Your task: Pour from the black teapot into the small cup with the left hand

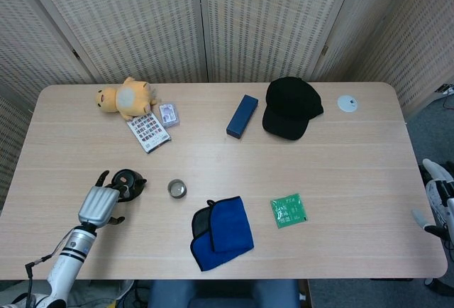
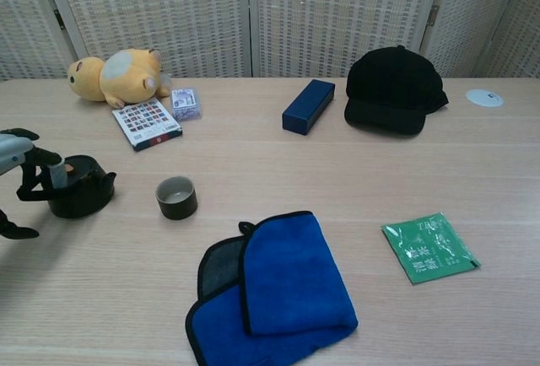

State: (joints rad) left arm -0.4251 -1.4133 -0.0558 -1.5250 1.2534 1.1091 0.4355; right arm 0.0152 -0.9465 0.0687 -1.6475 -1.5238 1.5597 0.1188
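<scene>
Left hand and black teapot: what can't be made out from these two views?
- Grip: left hand covers the black teapot's handle side in head view; chest view's left edge cuts the hand off. Hold unclear.
- Teapot contents: not visible in either view.
- Small cup: too small in head view to tell whether it holds liquid.
- Right hand: cropped by head view's right edge.
</scene>
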